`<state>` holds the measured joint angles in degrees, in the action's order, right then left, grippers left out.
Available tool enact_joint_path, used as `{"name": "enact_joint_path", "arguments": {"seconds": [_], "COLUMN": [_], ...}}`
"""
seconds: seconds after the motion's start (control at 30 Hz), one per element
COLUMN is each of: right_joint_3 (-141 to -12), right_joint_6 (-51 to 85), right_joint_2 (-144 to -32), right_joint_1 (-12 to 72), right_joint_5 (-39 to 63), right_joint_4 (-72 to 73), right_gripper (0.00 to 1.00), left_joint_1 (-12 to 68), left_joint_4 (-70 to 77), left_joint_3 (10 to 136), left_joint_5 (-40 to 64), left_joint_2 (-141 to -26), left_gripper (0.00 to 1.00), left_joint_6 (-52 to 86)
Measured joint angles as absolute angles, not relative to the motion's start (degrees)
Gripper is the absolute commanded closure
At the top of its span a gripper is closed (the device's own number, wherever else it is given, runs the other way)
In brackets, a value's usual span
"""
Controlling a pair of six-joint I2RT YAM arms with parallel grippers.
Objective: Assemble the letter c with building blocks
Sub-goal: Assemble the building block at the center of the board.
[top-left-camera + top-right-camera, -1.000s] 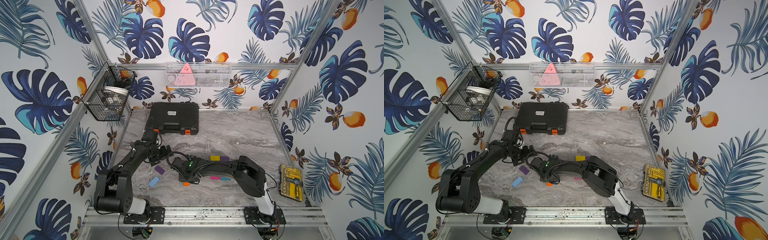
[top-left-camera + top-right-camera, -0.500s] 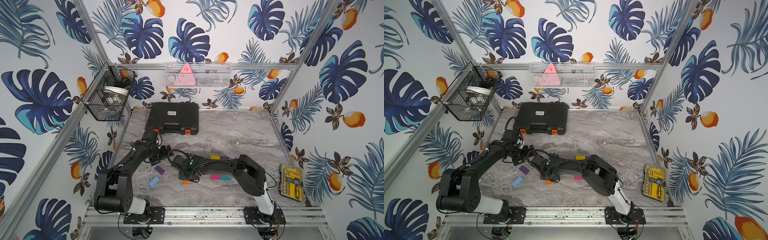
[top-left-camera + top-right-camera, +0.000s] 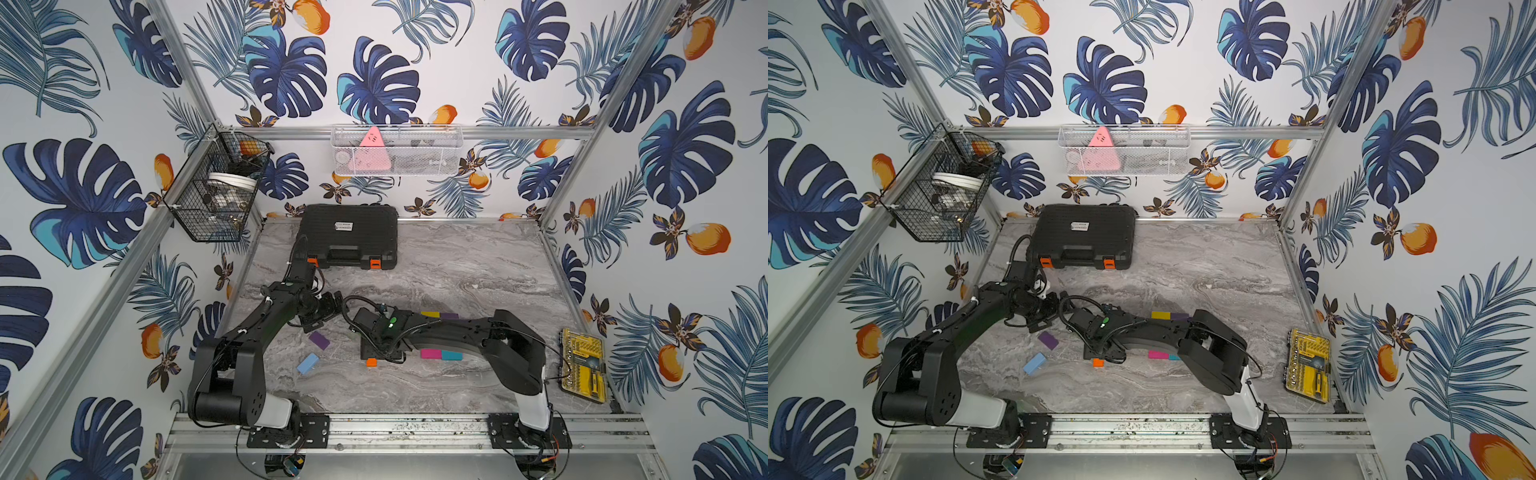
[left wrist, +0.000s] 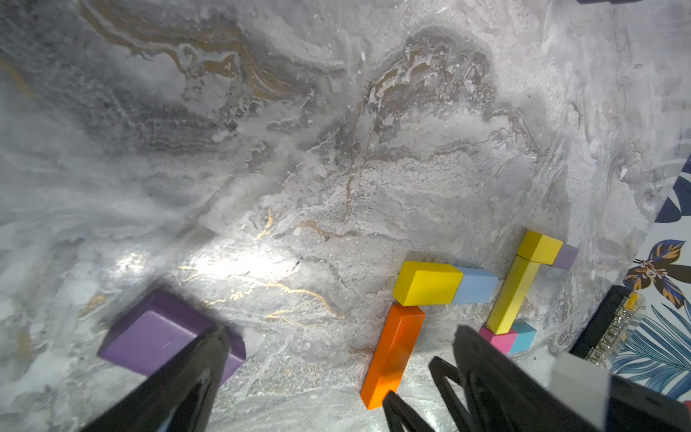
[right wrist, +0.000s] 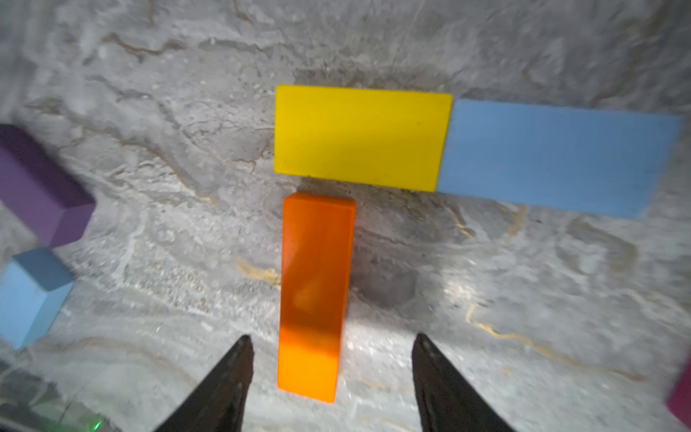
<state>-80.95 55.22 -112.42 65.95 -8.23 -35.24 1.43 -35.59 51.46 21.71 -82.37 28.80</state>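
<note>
Orange block [image 5: 314, 295] lies flat on the marbled desk [image 5: 523, 299], its near end framed by the right claw [image 5: 332, 338] at the lower centre of the right wrist frame. The two dark fingers stand apart with bare desk showing on each side, so nothing is gripped. The block's long axis runs straight away from the claw, up the frame, and its far end meets, or all but meets, the long side of a yellow block [image 5: 361, 136]. That one butts end to end against a long light blue block [image 5: 557, 157] toward the upper right. The right angle reads as a corner of the letter. A retreat looks safest straight back along that axis, since a sideways drift could nudge the piece. At the left edge a purple block [image 5: 37, 187] and a small light blue block [image 5: 30, 295] lie loose. The left claw [image 4: 336, 334], spread wide, hangs over the purple one, farther from the corner than the right.
</note>
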Motion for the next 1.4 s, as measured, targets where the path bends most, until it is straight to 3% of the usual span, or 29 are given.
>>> {"name": "enact_joint_path", "arguments": {"seconds": [0.27,0.5,1.4], "right_joint_3": [-70.8,-67.8,-71.0], "right_joint_6": [40.4,29.2,26.5], "right_joint_2": [-105.6,-104.4,-110.1], "right_joint_1": [67.0,69.8,71.1], "right_joint_5": [-12.4,-14.1,-16.2], "right_joint_4": [-34.0,-30.2,-27.9], "right_gripper": [0.16,0.12,0.11], "left_joint_1": [1.4,1.5,1.6], "left_joint_4": [-35.4,-35.0,-33.4], "left_joint_3": [50.1,49.9,49.4], "left_joint_5": [25.8,27.5,28.3], "left_joint_2": [-81.4,-81.2,-82.8], "left_gripper": [0.01,0.01,0.01], "left_joint_6": [30.1,31.7,31.8]}}
